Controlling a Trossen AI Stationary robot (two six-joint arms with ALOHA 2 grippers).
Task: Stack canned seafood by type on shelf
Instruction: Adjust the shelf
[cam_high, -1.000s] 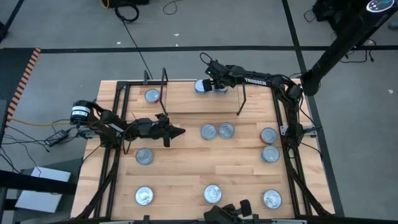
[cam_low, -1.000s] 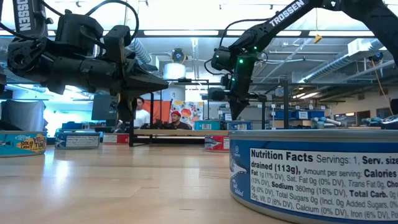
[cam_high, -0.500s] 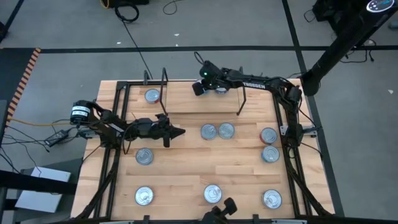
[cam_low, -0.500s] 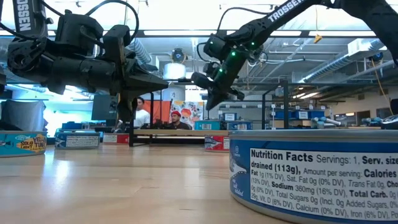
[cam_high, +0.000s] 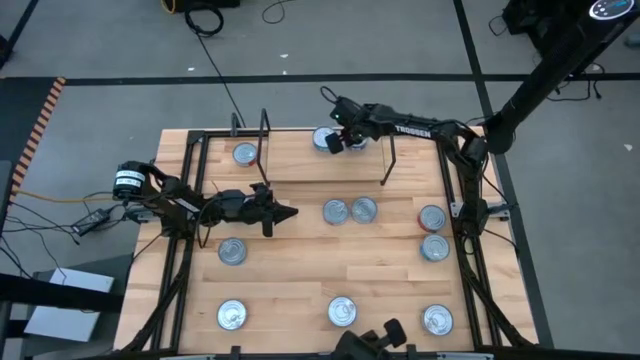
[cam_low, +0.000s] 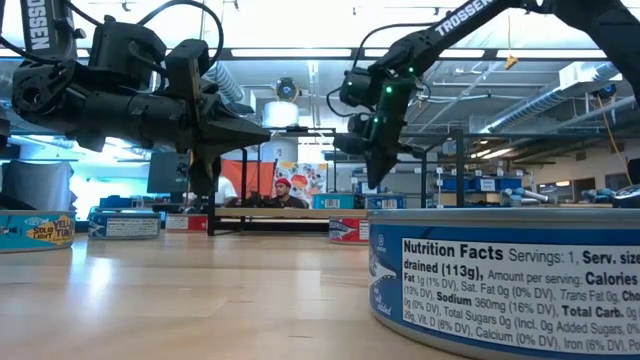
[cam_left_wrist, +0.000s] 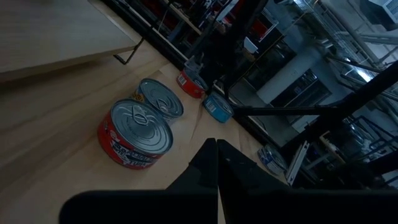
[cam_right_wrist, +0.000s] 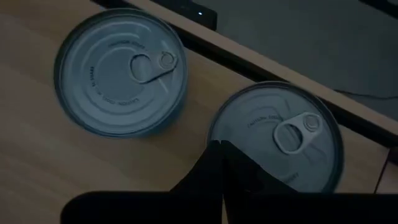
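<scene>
- a near tin (cam_low: 505, 275) is filling the low view's corner, cut off, its label reading "nutrition facts".
- the right gripper (cam_high: 335, 141), fingers pressed together and holding nothing, is hovering over two tins (cam_right_wrist: 121, 71) sitting side by side on the shelf (cam_high: 300, 160).
- the left gripper (cam_high: 290, 212), also pressed together, is waiting above the tabletop (cam_high: 300, 280), pointing toward two tins (cam_high: 349, 211).

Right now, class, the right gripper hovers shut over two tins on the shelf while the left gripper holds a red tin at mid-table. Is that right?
Not quite. The left gripper holds nothing: the left wrist view shows its fingers shut and empty, with the red tin standing on the table ahead of it. The rest holds: the right gripper hovers shut over two tins on the shelf.
</scene>
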